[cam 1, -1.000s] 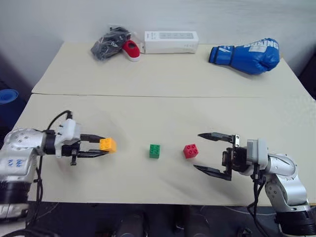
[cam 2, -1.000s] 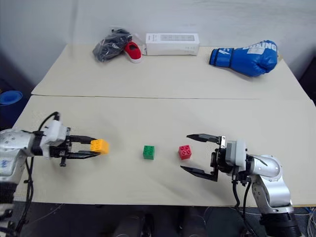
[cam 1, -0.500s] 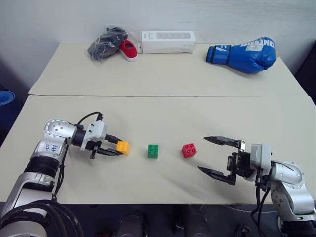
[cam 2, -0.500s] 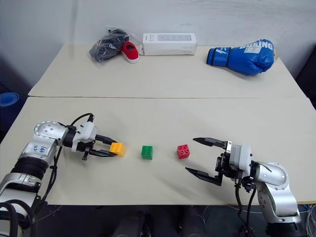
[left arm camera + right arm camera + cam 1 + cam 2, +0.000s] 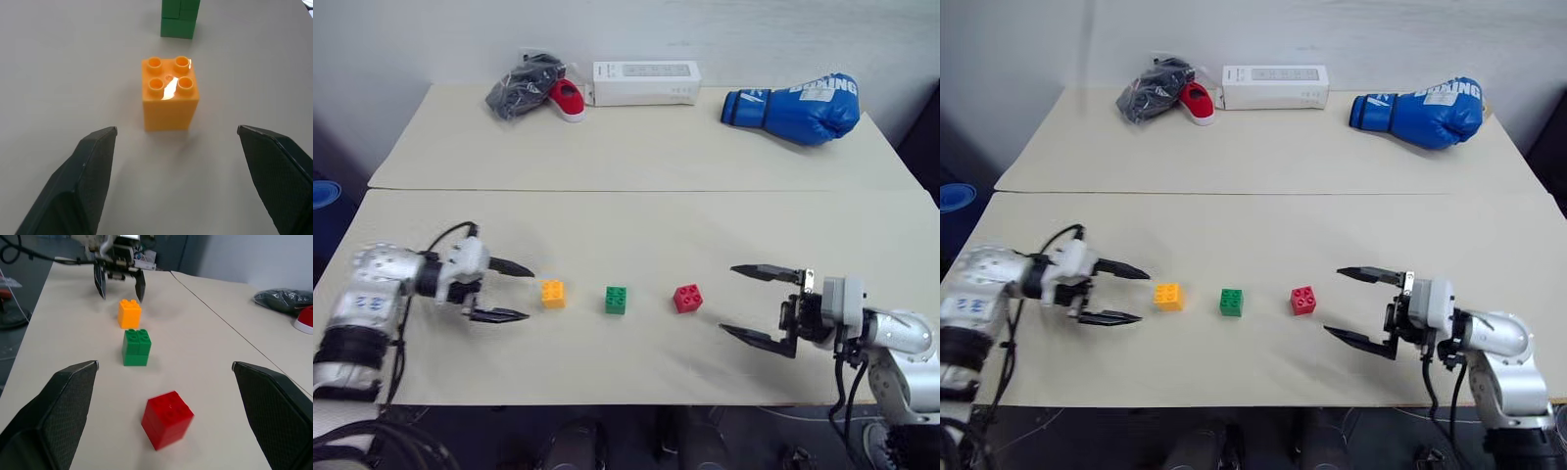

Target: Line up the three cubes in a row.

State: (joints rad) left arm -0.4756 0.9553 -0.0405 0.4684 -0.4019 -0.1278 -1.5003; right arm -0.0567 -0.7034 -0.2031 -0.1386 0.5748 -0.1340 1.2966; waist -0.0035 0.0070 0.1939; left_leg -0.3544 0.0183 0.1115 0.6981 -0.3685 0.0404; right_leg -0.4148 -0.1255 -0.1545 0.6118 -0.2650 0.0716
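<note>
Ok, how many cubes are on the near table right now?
3, in a row on the near table: yellow-orange cube nearest the left gripper, green cube in the middle, red cube toward the right gripper. None looks hidden.

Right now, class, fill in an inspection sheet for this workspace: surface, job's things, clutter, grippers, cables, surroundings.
Surface: two beige tables pushed together, a seam between them.
Job's things: yellow-orange cube, green cube and red cube stand apart in a rough row on the near table, studs up; the red one sits slightly turned.
Clutter: blue boxing glove, white box, red shoe and dark bag along the far edge.
Grippers: left gripper open, beside the yellow-orange cube, not touching; right gripper open, clear of the red cube.
Cables: black cable looped over the left wrist.
Surroundings: pale wall behind.
</note>
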